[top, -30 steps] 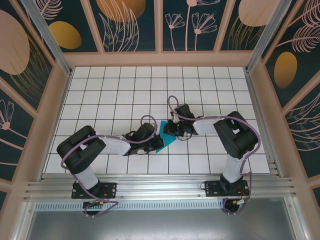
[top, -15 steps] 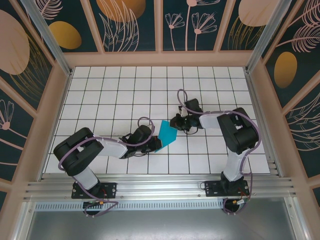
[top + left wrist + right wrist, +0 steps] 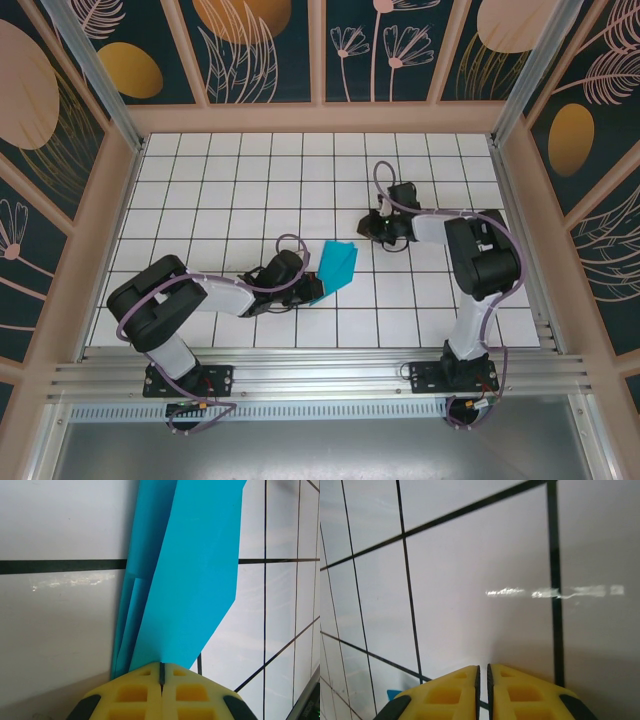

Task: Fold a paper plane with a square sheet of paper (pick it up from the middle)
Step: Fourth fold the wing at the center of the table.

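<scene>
Your folded sheet of paper (image 3: 336, 266) sits near the middle of the tiled table (image 3: 220, 190), just ahead of the left arm's wrist. In the overhead view its long axis runs diagonally. The narrow end is low and to the left, at the left gripper (image 3: 161, 672). The broad, squared-off end points up and to the right, toward the far side of the table. The left wrist camera shows the sheet fanning out from the fingertips, with stacked folded layers along its left edge.

Your left claw is pinched fully together on that narrow end. Your right gripper (image 3: 482, 672) hangs over bare tiles, close to the sheet, just off its upper right corner. Its yellow fingers (image 3: 445, 695) are almost together, with only a thin slit between them and nothing held.
</scene>
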Available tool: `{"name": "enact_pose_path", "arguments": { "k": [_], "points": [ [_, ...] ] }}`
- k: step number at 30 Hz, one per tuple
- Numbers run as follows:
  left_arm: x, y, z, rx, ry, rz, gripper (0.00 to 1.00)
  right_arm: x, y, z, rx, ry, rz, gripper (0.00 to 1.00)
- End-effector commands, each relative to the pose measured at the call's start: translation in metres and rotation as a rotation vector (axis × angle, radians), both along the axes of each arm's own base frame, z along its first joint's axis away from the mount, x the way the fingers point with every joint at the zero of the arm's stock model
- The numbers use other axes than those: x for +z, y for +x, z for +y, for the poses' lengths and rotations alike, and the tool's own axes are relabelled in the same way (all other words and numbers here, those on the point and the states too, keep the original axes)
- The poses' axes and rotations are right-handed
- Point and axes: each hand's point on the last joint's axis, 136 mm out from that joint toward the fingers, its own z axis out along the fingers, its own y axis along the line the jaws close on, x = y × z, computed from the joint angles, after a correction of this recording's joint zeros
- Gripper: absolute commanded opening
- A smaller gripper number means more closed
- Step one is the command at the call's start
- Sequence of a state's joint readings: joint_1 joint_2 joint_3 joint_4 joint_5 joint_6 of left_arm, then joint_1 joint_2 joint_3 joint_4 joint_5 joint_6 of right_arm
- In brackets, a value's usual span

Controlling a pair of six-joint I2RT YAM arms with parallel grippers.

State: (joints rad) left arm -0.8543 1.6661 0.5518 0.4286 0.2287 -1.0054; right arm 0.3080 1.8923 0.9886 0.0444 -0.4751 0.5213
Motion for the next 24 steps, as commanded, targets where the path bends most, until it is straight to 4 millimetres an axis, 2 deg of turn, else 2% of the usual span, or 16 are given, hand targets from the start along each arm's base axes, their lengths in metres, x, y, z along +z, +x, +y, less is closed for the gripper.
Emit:
{"name": "enact_pose_path", "arguments": {
  "k": [1, 4, 8, 11, 14, 19, 24],
  "points": [
    [-0.022, -0.023, 0.013, -0.043, 0.088, 0.104, 0.04, 0.033, 0.000, 0.003, 0.028, 0.006, -0.067, 0.18],
    [-0.002, -0.014, 0.002, -0.050, 0.044, 0.069, 0.08, 0.059, -0.011, 0.000, 0.018, 0.026, -0.118, 0.23],
    [0.032, 0.001, -0.013, -0.051, -0.002, 0.002, 0.18, 0.080, -0.033, -0.010, -0.012, 0.052, -0.170, 0.32],
    [0.055, 0.013, -0.016, -0.035, -0.007, -0.059, 0.25, 0.085, -0.054, -0.019, -0.035, 0.060, -0.187, 0.38],
    [0.072, 0.021, -0.008, -0.009, 0.022, -0.121, 0.29, 0.083, -0.076, -0.025, -0.061, 0.084, -0.176, 0.45],
    [0.066, 0.025, 0.021, 0.042, 0.110, -0.139, 0.36, 0.071, -0.107, -0.025, -0.068, 0.135, -0.120, 0.51],
    [0.052, 0.028, 0.029, 0.051, 0.152, -0.114, 0.42, 0.058, -0.121, -0.016, -0.064, 0.139, -0.071, 0.52]
  ]
}}
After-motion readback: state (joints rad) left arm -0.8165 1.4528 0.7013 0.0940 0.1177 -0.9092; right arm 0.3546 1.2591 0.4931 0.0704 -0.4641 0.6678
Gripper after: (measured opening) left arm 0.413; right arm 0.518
